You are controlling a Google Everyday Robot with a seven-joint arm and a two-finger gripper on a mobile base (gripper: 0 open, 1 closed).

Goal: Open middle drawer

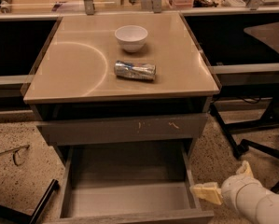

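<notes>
One hand (221, 183) sits just right of the pulled-out middle drawer (129, 198).

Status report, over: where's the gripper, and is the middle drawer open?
Gripper low right, by front right corner of middle drawer. Drawer pulled out, grey interior showing. Bowl and can on top, not in the way.

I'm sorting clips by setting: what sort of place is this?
Probably an office or lab: a drawer cabinet with its middle drawer pulled open, desks alongside, a chair base. The robot's hand sits by the drawer's right front corner.
</notes>
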